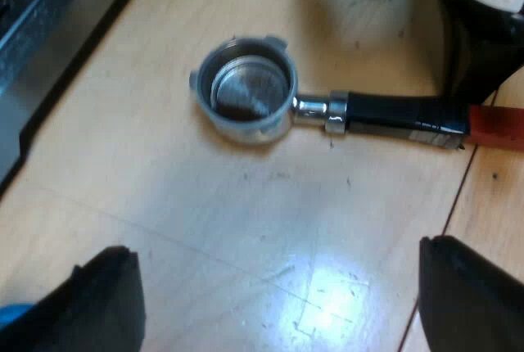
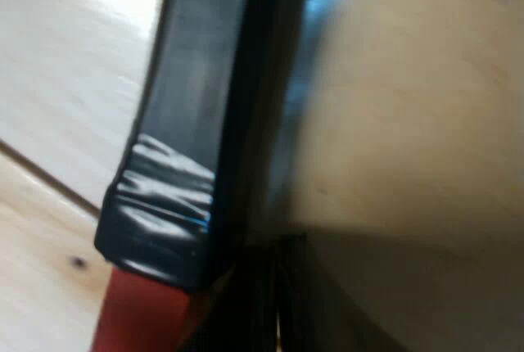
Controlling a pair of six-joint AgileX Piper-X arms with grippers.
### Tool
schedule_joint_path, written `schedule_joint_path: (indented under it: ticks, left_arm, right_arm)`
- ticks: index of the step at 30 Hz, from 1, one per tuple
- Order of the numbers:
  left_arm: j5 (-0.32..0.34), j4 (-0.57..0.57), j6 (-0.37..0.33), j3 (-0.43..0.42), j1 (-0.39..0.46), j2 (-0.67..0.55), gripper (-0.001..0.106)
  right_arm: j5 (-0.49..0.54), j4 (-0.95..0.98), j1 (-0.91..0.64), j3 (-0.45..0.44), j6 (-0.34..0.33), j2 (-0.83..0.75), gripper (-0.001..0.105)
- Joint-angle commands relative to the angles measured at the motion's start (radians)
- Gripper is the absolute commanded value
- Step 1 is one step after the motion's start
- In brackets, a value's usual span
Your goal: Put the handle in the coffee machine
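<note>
The metal holder point(image 1: 246, 90) lies flat on the wooden table point(image 1: 246, 229), basket facing up. Its dark handle point(image 1: 401, 115) ends in red point(image 1: 495, 127). My left gripper point(image 1: 274, 250) hovers above the table a short way from the holder, open, with nothing between its fingers point(image 1: 106, 303). My right gripper point(image 1: 483, 41) is down at the handle, just by the red end. In the right wrist view the dark handle point(image 2: 196, 106) and its red end point(image 2: 139, 311) sit very close to the camera, lying on the table.
The espresso machine's metal base point(image 1: 33, 33) stands beside the holder's basket end. A bit of something blue point(image 1: 12, 315) shows by one left finger. A seam point(image 1: 450, 213) between table boards runs under the handle's red end.
</note>
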Motion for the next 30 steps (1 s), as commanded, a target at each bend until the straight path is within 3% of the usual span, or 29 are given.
schedule_joint_path:
  ticks: [1, 7, 17, 19, 20, 25, 30]
  left_arm:
    - [-0.027, 0.047, -0.011, -0.004, -0.005, 0.001, 0.071]
    - [-0.084, 0.092, -0.011, -0.027, -0.005, 0.001, 0.071]
    - [-0.092, 0.104, -0.011, -0.081, -0.005, 0.001, 0.071]
    - [-0.092, 0.132, -0.011, -0.095, -0.005, 0.001, 0.071]
    - [-0.123, 0.188, -0.011, -0.119, -0.005, -0.001, 0.071]
    - [-0.196, 0.198, -0.011, -0.147, -0.005, -0.001, 0.071]
    - [-0.203, 0.198, -0.011, -0.152, -0.005, -0.001, 0.071]
  right_arm:
    - [-0.013, -0.042, 0.012, -0.009, 0.034, 0.007, 0.0]
    - [-0.071, -0.085, 0.012, -0.044, 0.055, 0.074, 0.0]
    - [-0.098, -0.152, 0.015, -0.231, 0.052, 0.254, 0.0]
    - [-0.099, -0.154, 0.015, -0.256, 0.052, 0.279, 0.0]
    - [-0.099, -0.161, 0.015, -0.288, 0.052, 0.311, 0.0]
    - [-0.096, -0.27, 0.015, -0.313, 0.052, 0.337, 0.0]
    - [-0.102, -0.259, 0.015, -0.313, 0.057, 0.335, 0.0]
